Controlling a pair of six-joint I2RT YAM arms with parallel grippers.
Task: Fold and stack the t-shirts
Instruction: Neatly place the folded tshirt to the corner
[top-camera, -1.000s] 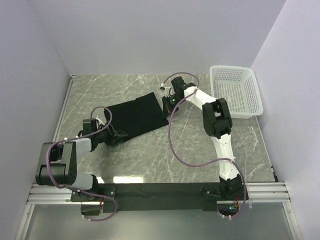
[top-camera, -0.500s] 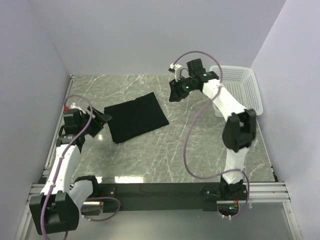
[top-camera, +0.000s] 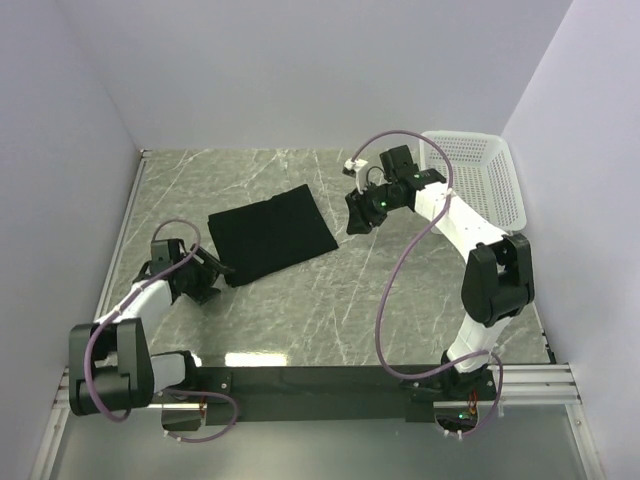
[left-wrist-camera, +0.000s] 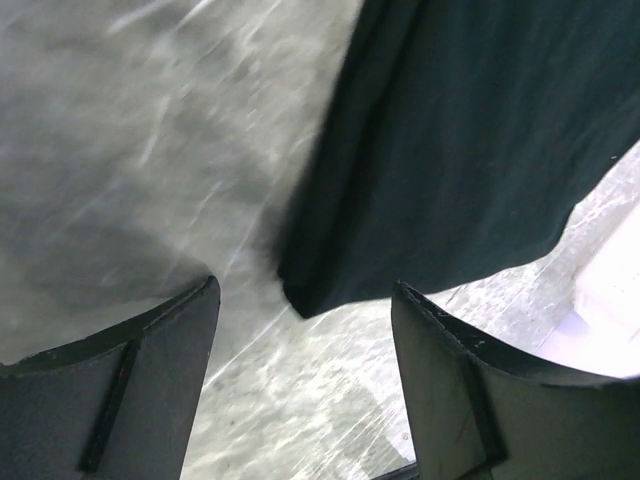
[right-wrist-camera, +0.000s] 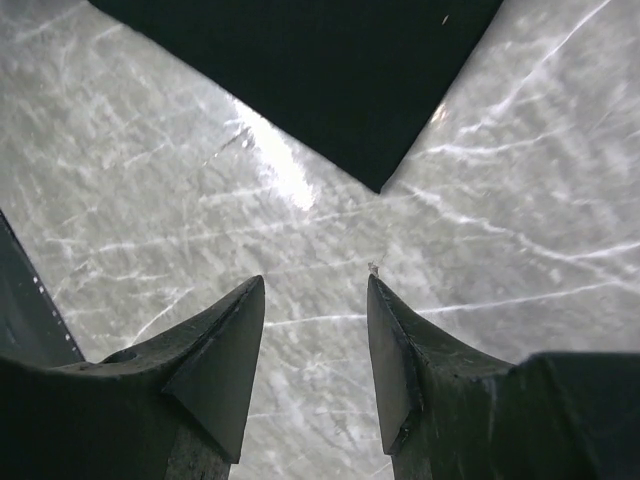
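I am holding both of my grippers off the cloth, jaws spread and gripping nothing. The black t-shirt (top-camera: 272, 235) is lying flat on the marble table (top-camera: 330, 300), folded into a tidy rectangle, well apart from the white basket (top-camera: 462, 135).

My right gripper (top-camera: 360, 215) is hovering between the basket and the shirt, fingers apart, with the shirt's nearest corner just ahead of the tips and not touching them.

My left gripper (top-camera: 205, 275) is sitting on the side of the shirt away from the basket, low over the table, with a thick folded corner showing between its open fingers (left-wrist-camera: 150, 340). I judge I am keeping wide so the fold lies undisturbed while I am lining up only my left gripper on a corner.
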